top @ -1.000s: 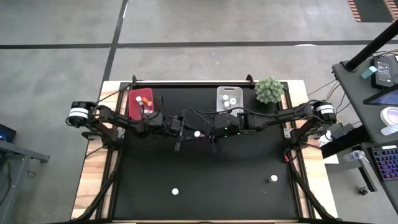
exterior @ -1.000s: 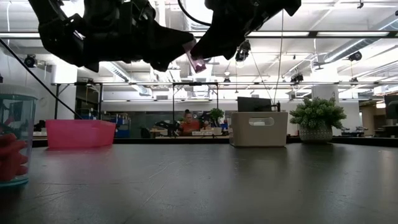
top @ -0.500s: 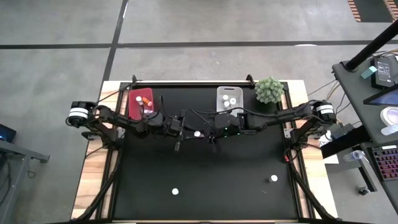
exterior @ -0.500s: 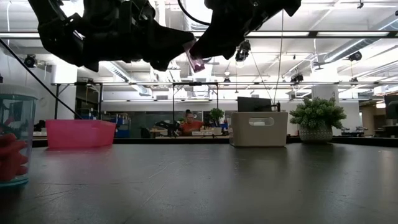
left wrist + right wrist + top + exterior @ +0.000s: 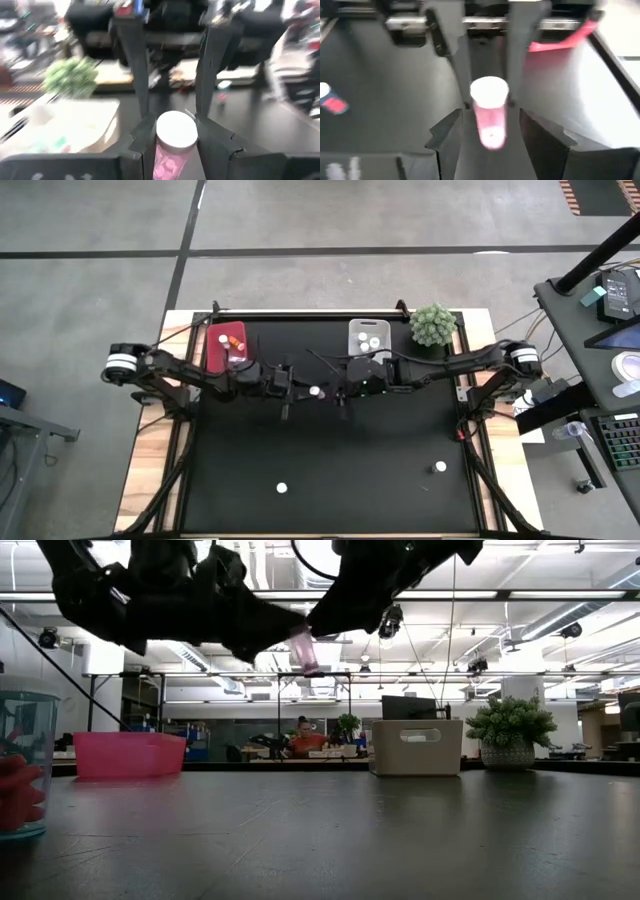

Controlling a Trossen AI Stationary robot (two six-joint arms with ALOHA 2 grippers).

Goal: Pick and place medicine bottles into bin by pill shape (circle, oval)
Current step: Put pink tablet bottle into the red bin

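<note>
The pink bottle (image 5: 303,650) has passed from the opened right hand (image 5: 340,391) to the left hand (image 5: 296,391), which grips it, ready for binning.

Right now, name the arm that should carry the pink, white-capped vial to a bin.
Left. The left gripper is clamped on the pink, white-capped vial, while the right gripper is open around it. The pink bin also lies on the left arm's side.
</note>
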